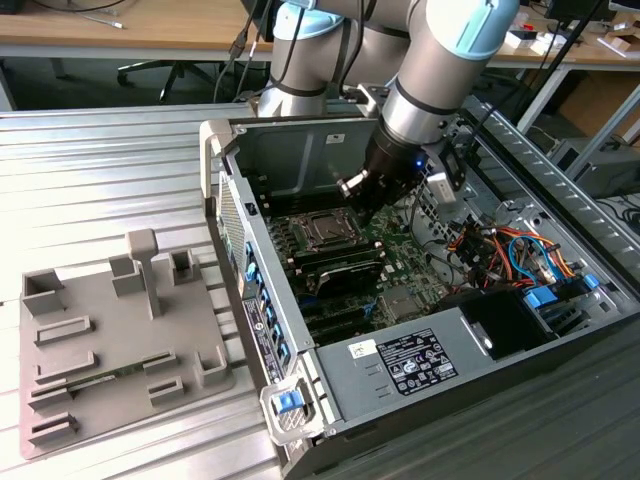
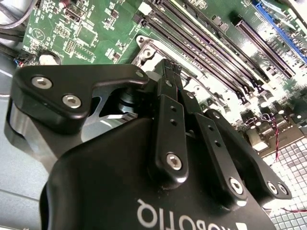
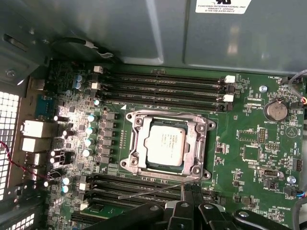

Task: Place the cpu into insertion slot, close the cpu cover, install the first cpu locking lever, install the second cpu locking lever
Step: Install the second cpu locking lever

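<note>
Your cpu [image 3: 164, 146] sits seated, cpu cover [image 3: 196, 143] down; end effector [image 3: 191, 191], fingers together, touches a still-unlatched lever [image 3: 148, 191] at socket's 6 o'clock.

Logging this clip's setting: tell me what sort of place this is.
Likely a robotics lab or workshop bench: an opened computer case lies on a ribbed metal table, a grey parts fixture beside it, wooden desks behind.

cpu [image 3: 165, 143] grey-topped, seated flat in socket. cpu cover [image 3: 165, 119] silver frame closed flat around it. One thin locking lever [image 3: 153, 190] sticks out unlatched beside socket.
</note>
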Controlling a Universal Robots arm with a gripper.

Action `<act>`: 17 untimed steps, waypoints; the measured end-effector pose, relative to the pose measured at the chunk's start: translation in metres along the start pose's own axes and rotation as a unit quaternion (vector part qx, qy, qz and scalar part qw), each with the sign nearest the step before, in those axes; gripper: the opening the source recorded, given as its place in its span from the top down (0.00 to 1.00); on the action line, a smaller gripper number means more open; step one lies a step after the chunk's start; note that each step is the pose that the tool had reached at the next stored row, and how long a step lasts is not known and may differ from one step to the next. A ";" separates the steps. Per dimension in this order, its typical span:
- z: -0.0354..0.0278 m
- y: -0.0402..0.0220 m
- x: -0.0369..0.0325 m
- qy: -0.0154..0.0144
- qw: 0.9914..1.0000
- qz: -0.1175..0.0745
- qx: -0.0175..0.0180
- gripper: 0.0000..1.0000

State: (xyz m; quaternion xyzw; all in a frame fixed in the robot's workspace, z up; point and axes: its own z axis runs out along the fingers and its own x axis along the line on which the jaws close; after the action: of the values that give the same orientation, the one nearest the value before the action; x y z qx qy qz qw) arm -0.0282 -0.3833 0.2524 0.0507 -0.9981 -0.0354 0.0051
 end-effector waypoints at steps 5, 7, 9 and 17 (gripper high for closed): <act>-0.0001 -0.0016 0.0002 0.000 1.000 0.000 0.000 0.89; -0.0002 -0.0021 0.0002 0.000 1.000 0.000 0.000 0.89; -0.0002 -0.0025 0.0003 0.000 1.000 0.000 0.000 0.89; 0.0031 -0.0044 0.0004 0.000 1.000 0.000 0.000 0.89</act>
State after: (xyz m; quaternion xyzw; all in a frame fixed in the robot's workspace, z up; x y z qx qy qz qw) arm -0.0282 -0.3875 0.2490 0.0507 -0.9981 -0.0351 0.0051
